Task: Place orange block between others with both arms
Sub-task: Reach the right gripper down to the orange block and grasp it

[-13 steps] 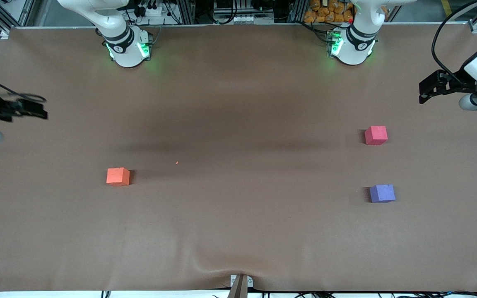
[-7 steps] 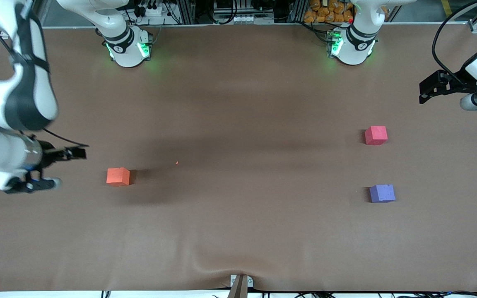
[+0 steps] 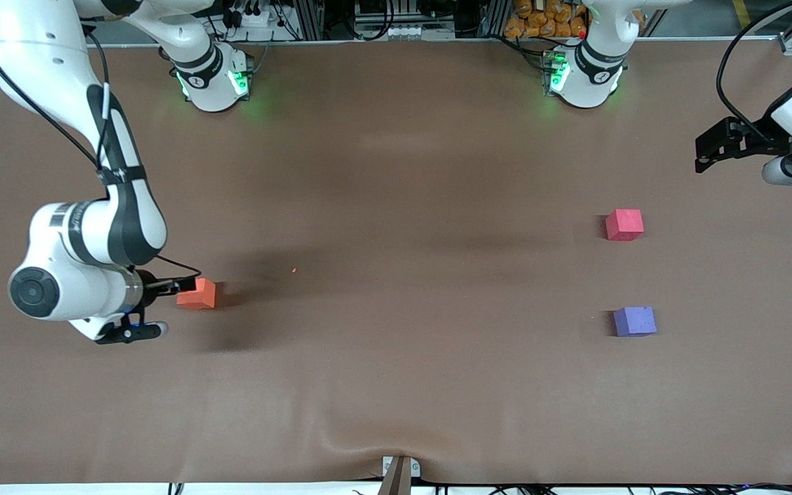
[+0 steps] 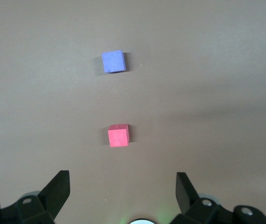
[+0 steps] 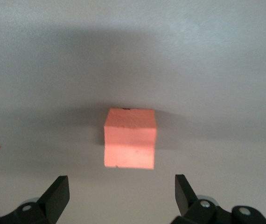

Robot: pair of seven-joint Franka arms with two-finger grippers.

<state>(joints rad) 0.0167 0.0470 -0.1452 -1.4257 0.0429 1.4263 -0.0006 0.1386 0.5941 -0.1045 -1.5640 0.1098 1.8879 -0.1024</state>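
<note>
The purple cube (image 3: 634,321) is the landmark; it sits on the brown table (image 3: 396,385) toward the left arm's end, and of the three cubes it lies nearest the front camera. The orange block (image 3: 196,293) stands well apart from the purple cube, toward the right arm's end of the table and a little farther from the front camera than it; it rests flat on the cloth, not lifted. The right gripper (image 3: 169,302) hangs low just beside the orange block, on the side away from the purple cube; its fingers are spread wide and hold nothing; in the right wrist view the block (image 5: 129,138) sits ahead of the open gripper (image 5: 121,198), apart from both fingertips. A tiny orange crumb (image 3: 293,270) lies on the table between the orange block and the purple cube, much closer to the block. The red cube (image 3: 624,224) sits farther from the front camera than the purple cube, in line with it, with a bare gap between the two. The left gripper (image 3: 709,152) waits up in the air over the table edge at the left arm's end, past the red cube from the purple one; its fingers are fully apart and empty; the left wrist view shows the red cube (image 4: 118,136) and the purple cube (image 4: 113,61) ahead of that gripper (image 4: 122,193).
</note>
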